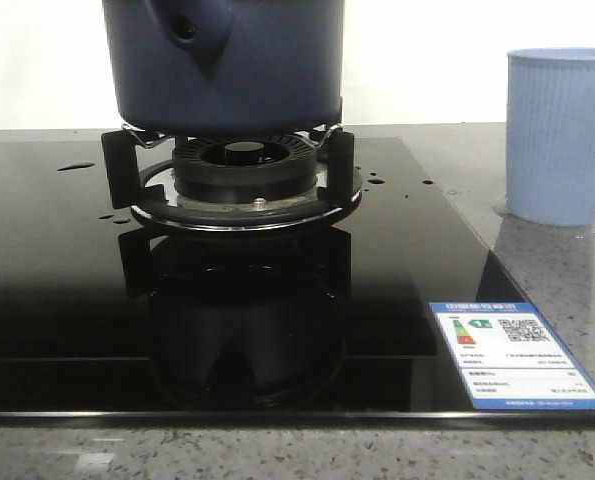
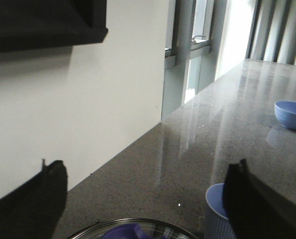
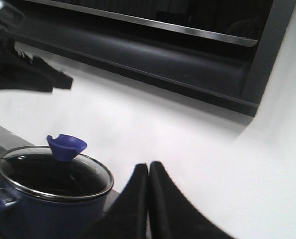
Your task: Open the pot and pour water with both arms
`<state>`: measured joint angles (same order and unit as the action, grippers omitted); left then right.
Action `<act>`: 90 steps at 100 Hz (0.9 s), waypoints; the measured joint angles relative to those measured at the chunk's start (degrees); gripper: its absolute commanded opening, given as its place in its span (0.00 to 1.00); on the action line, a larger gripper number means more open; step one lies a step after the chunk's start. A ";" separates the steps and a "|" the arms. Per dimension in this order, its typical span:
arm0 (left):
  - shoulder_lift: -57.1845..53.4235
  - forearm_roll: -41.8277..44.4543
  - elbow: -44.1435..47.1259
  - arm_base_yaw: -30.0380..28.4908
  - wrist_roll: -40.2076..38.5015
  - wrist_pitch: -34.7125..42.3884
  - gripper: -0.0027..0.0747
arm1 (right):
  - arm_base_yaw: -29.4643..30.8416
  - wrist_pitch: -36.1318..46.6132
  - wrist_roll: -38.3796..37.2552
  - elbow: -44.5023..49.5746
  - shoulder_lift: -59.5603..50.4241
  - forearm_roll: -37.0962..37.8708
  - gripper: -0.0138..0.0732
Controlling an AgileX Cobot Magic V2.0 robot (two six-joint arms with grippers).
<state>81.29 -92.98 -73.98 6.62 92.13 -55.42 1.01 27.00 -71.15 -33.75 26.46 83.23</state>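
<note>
The dark navy pot (image 1: 267, 70) stands on the gas burner (image 1: 242, 165), its handle stub (image 1: 189, 30) toward me. In the right wrist view the pot (image 3: 48, 214) carries a glass lid (image 3: 95, 172) with a blue knob (image 3: 66, 146). My left gripper (image 2: 148, 167) is open wide, above the lid's rim (image 2: 113, 224) and knob (image 2: 130, 231), touching nothing. My right gripper (image 3: 148, 165) is shut and empty, beside the pot and apart from it. Water droplets (image 1: 75, 166) lie on the black hob. Neither gripper shows in the front view.
A light blue ribbed cup (image 1: 562, 135) stands on the grey counter to the right of the hob; it also shows in the left wrist view (image 2: 213, 209). A blue bowl (image 2: 291, 114) sits farther along the counter. My left arm (image 3: 18, 69) hangs above the pot. A white wall is behind.
</note>
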 measured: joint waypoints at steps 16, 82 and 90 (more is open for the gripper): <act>-10.02 7.99 2.92 -5.52 -8.29 0.00 0.24 | 0.00 4.82 -5.29 2.67 -3.01 4.39 0.08; -58.10 10.96 48.81 -8.78 -12.46 33.72 0.01 | 0.00 8.24 -32.31 12.03 -12.47 21.80 0.08; -61.34 10.83 51.77 -8.78 -12.46 33.92 0.01 | 0.00 8.14 -32.92 12.03 -12.47 21.80 0.08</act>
<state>19.95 -82.15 -22.21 -2.15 79.66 -21.50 1.01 35.15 -104.07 -21.72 13.99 105.03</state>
